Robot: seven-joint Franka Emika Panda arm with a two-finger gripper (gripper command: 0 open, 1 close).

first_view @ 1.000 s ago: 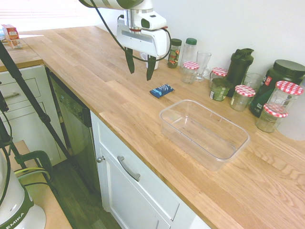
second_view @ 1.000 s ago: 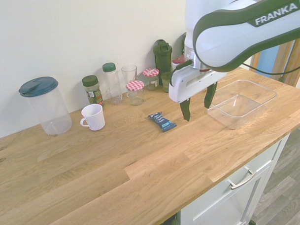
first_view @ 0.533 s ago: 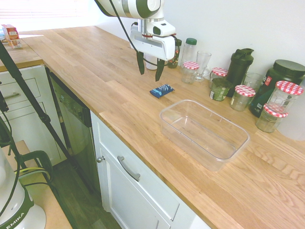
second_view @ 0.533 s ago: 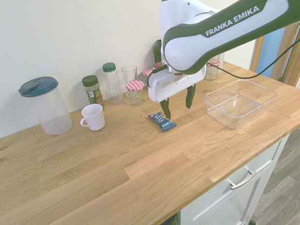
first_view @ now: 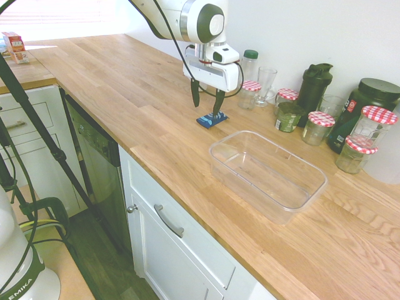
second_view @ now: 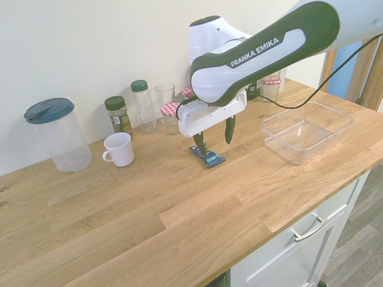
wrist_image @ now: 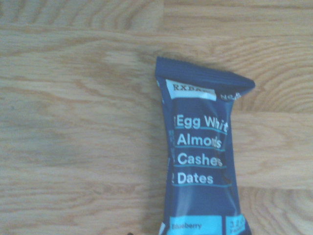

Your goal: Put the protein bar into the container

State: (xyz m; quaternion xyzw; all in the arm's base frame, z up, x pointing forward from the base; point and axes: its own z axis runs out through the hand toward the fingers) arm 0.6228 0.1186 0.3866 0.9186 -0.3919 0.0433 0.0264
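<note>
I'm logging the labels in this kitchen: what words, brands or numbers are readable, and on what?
"RXBAR" (end faint), "Egg Whit", "Almonds", "Cashews" (partly blurred), "Dates", "Blueberry": dark blue wrapped protein bar
"FRANKA EMIKA": white-and-green robot arm
Too small or blurred: orange-and-white carton, green-lidded glass spice jar

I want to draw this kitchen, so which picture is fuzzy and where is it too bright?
Wrist view: the protein bar is a little soft, though its big words can be read; first exterior view: the far window is washed out white; second exterior view: fairly sharp, evenly lit.
</note>
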